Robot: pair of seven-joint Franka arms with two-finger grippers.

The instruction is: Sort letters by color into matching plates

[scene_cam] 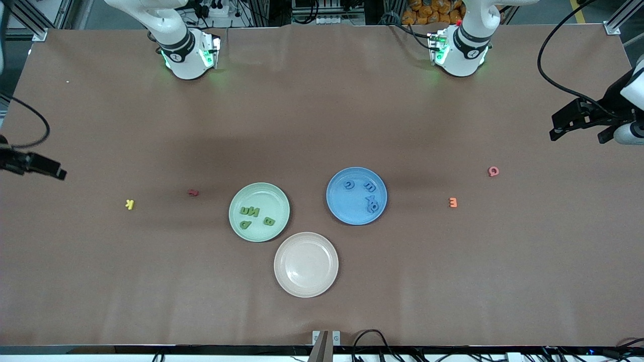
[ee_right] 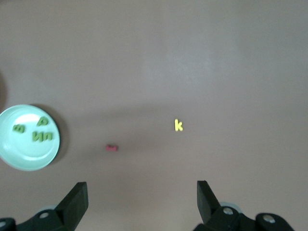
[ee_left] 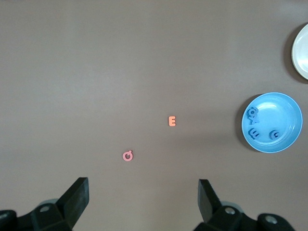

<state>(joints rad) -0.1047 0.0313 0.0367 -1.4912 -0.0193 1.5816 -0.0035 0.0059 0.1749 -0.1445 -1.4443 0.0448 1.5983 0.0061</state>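
The pale green plate [scene_cam: 259, 193] holds several green letters [scene_cam: 250, 211]. Several blue letters [scene_cam: 371, 203] lie in the blue plate [scene_cam: 347, 211]. Nearest the front camera, the beige-pink plate [scene_cam: 306, 264] has nothing in it. On the cloth toward the right arm's end lie a yellow k [scene_cam: 130, 204] and a red letter [scene_cam: 193, 192]. An orange E [scene_cam: 453, 202] and a pink Q [scene_cam: 493, 171] lie toward the left arm's end. My left gripper [ee_left: 143, 185] hangs open high over the cloth near the pink Q [ee_left: 127, 156]. My right gripper [ee_right: 142, 187] is open above bare cloth.
Both arm bases [scene_cam: 188, 53] stand along the table edge farthest from the front camera. A brown cloth [scene_cam: 322, 125] covers the whole table. Cables run along the edge nearest the front camera and near the left arm's end.
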